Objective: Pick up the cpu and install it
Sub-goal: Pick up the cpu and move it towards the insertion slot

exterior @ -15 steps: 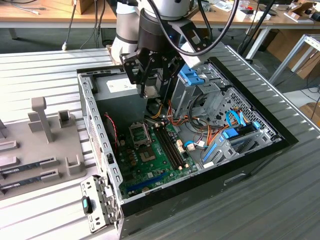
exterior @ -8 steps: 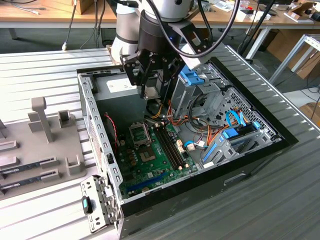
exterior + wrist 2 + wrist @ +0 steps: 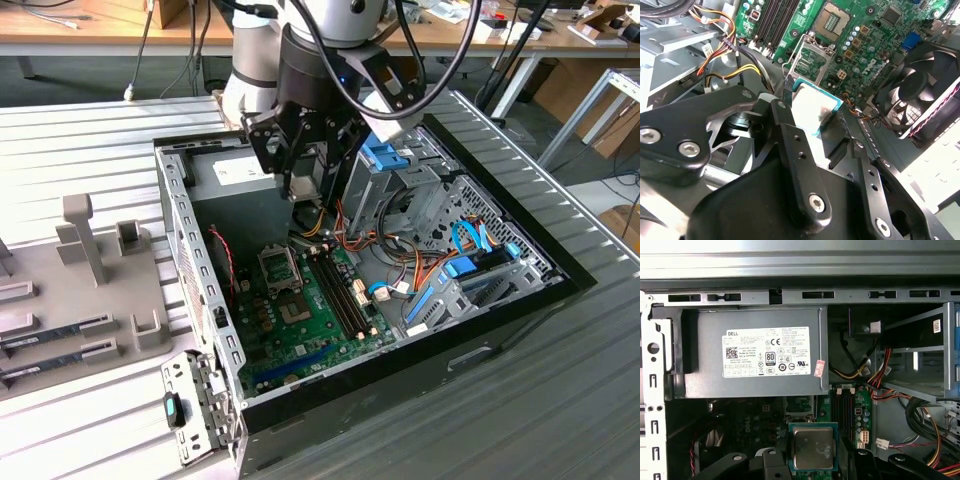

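Observation:
The cpu (image 3: 816,105) is a small square chip with a silver-grey top and a thin green rim. My gripper (image 3: 812,111) is shut on it, one black finger on each side. In the first wrist view the cpu (image 3: 812,446) sits level between the fingers of the gripper (image 3: 813,452). In the exterior view the gripper (image 3: 305,192) hangs inside the open computer case (image 3: 190,250), above the green motherboard (image 3: 310,310). The cpu socket (image 3: 832,21) lies open, its metal load plate (image 3: 810,61) raised beside it. The socket (image 3: 278,268) is a short way below the gripper.
A grey power-supply box (image 3: 755,355) fills the case's back corner next to the gripper. Bundled coloured cables (image 3: 340,235) and a blue drive cage (image 3: 385,155) lie toward the exterior view's right. A black fan (image 3: 920,95) borders the board. A grey parts fixture (image 3: 90,260) stands outside the case.

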You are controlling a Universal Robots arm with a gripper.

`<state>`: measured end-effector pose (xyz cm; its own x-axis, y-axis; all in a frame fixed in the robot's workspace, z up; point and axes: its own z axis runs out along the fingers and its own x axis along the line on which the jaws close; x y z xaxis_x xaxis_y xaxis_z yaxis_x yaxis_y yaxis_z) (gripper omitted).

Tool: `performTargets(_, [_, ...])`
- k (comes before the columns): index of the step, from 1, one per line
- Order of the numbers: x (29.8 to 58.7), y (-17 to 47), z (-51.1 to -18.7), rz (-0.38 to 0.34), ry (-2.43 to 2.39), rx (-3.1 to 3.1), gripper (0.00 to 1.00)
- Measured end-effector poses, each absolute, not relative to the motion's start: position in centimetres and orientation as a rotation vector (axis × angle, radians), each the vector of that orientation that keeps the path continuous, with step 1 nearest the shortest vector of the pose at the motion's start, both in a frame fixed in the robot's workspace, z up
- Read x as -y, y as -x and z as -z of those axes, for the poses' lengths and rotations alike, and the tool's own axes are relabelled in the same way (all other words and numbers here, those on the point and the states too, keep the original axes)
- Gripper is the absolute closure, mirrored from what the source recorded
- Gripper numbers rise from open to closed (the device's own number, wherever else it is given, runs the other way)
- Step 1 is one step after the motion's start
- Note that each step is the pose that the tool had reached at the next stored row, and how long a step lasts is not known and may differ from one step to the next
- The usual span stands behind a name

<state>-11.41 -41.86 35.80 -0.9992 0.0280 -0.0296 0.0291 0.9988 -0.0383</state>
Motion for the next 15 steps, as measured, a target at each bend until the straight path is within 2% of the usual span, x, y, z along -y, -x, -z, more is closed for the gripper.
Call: performTargets(15, [42.18,11.35,-35.48,0.06,-0.044,-3.112,0.53])
